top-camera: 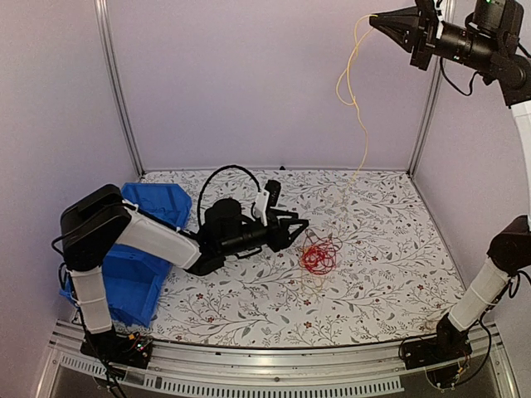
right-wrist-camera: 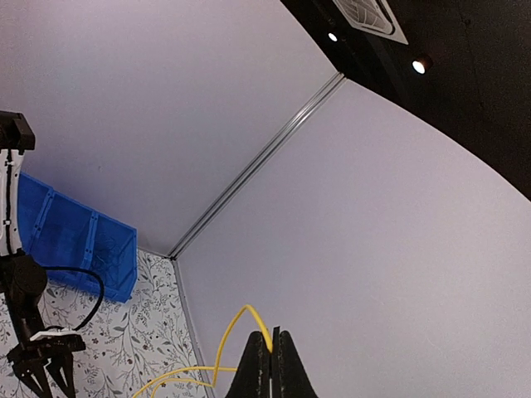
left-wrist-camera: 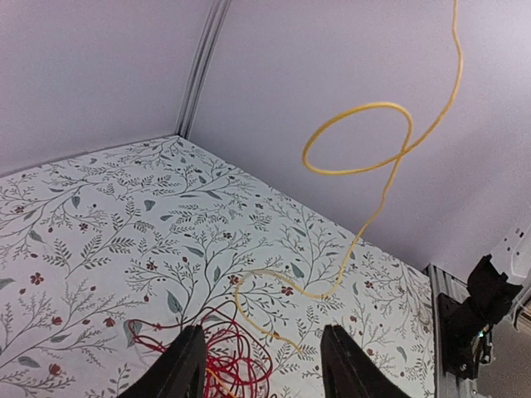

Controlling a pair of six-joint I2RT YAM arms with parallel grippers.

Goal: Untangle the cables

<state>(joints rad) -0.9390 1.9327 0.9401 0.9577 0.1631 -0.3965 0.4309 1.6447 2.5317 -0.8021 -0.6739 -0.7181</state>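
One overview, two wrist views.
Overview looks down from the near side; left wrist low over the desk, right wrist high; all share the yellow cable.

the left hand is made up of two black tapered fingers; just behind it a white bracket and a black looped cable are seen. both arms are built of white links and black joints. the right hand is black and pointed, with a green light well behind it.
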